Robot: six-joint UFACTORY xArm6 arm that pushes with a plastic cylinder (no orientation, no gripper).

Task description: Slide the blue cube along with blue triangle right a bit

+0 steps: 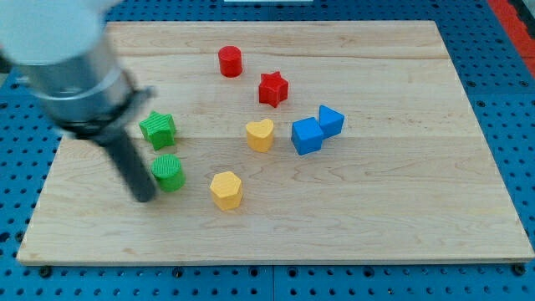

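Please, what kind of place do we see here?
Probably a robotics lab bench: a wooden board lies on a blue perforated table, small coloured blocks such as the blue cube sit on it, and my tip touches it.

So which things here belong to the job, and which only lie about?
Job: blue cube, blue triangle, my tip, now beside the green cylinder.
Lying about: green star, red cylinder, red star, yellow heart, yellow hexagon.

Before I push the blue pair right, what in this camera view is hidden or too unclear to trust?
- My tip: blurred; contact with the green cylinder beside it cannot be told.
- Arm housing: blurred, cut off by the view's top-left edge.
- Blue triangle: partly behind the blue cube; its shape is unclear.
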